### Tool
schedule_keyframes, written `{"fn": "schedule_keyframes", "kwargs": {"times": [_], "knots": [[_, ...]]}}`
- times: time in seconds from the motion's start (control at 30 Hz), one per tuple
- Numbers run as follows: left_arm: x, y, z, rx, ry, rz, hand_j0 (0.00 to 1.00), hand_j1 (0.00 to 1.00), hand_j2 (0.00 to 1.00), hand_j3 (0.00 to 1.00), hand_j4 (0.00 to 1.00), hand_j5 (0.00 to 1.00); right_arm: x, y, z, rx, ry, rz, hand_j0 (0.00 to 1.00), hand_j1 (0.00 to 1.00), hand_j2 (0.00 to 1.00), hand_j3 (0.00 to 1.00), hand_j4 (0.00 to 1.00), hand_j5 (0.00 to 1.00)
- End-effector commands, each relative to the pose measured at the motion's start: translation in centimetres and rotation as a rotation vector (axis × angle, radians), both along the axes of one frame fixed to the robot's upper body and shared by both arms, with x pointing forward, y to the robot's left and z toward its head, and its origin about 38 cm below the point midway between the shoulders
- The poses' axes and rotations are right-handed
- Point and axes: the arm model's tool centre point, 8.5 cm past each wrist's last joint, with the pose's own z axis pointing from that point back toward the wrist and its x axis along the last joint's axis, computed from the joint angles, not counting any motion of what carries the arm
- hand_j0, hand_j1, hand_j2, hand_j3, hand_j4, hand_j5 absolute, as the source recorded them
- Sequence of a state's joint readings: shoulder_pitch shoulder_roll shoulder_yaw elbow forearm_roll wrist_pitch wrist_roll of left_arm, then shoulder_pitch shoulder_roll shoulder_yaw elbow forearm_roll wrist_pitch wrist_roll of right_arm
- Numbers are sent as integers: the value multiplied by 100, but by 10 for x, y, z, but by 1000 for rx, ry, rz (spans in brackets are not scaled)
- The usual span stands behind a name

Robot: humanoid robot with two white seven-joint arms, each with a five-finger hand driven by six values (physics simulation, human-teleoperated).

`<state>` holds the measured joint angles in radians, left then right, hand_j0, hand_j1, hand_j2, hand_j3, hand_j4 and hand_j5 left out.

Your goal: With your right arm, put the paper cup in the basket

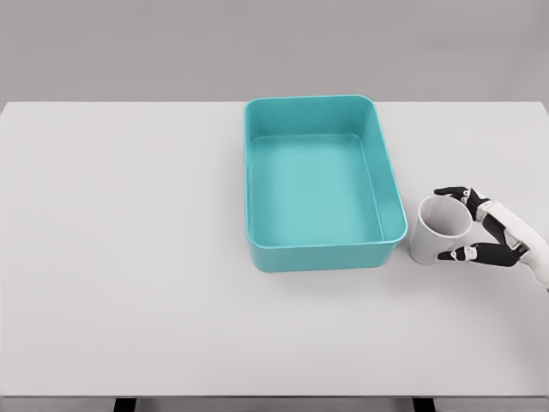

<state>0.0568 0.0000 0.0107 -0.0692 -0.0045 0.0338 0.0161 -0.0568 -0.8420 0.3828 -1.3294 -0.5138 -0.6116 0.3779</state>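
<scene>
White table [129, 257], grey wall – right hand [493, 227] fingers wide around paper cup [439, 230].

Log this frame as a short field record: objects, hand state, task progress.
container: teal rectangular plastic basket, nothing inside it
target: white paper cup, upright on the table, just right of the basket
surface: white table
right hand: fingers curved around the cup, thumb at its near side; firm contact cannot be told
left hand: not in view
progress: cup not yet lifted
</scene>
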Motion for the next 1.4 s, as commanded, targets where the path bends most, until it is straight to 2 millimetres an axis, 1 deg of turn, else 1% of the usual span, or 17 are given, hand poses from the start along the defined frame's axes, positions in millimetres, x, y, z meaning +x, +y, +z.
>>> {"fn": "schedule_keyframes", "kwargs": {"times": [0.0, 0.1, 0.13, 0.33, 0.47, 0.57, 0.73, 0.8, 0.93, 1.0, 1.2, 1.3, 1.37], "knots": [[0, 0, 0, 1, 0, 0, 100, 100, 100, 100, 100, 100, 0, -1, 1, 4, 0, -4, 51, 51, 51, 51, 51, 51], [0, 0, 0, -1, 0, 0, 100, 100, 100, 100, 100, 100, 2, -2, 4, 0, -6, -3, 51, 51, 51, 51, 51, 51], [0, 0, 0, -1, 0, 0, 100, 100, 100, 100, 100, 100, 5, -2, 8, -1, -18, -2, 51, 51, 51, 51, 51, 51], [0, 0, 0, -1, 0, 0, 100, 100, 100, 100, 100, 100, 14, -1, 21, -3, -52, 3, 51, 51, 51, 51, 51, 51], [0, 0, 0, -1, 0, 0, 100, 100, 100, 100, 100, 100, 27, 0, 38, -5, -99, 8, 51, 51, 51, 51, 51, 51], [0, 0, 0, -1, 0, 0, 100, 100, 100, 100, 100, 100, 33, 2, 47, -8, -124, 13, 51, 51, 51, 51, 51, 51], [0, 0, 0, -1, 0, 0, 100, 100, 100, 100, 100, 100, 49, 8, 68, -11, -177, 32, 50, 50, 50, 50, 50, 50], [0, 0, 0, -1, 0, 0, 100, 100, 100, 100, 100, 100, 56, 15, 75, -11, -194, 50, 49, 49, 49, 49, 49, 49], [0, 0, 0, -1, 0, 0, 100, 100, 100, 100, 100, 100, 66, 21, 89, -14, -229, 66, 49, 49, 49, 49, 49, 49], [0, 0, 0, 1, 0, 0, 100, 100, 100, 100, 100, 100, 71, 28, 95, -14, -243, 85, 49, 49, 49, 49, 49, 49], [0, 0, 0, -1, 0, 0, 100, 100, 100, 100, 100, 100, 85, 41, 114, -16, -288, 117, 48, 48, 48, 48, 48, 48], [0, 0, 0, 1, 0, 0, 100, 100, 100, 100, 100, 100, 90, 50, 120, -16, -305, 136, 48, 48, 48, 48, 48, 48], [0, 0, 0, 1, 0, 0, 100, 100, 100, 100, 100, 100, 94, 55, 126, -49, -328, 153, 47, 47, 47, 47, 47, 47]]}}
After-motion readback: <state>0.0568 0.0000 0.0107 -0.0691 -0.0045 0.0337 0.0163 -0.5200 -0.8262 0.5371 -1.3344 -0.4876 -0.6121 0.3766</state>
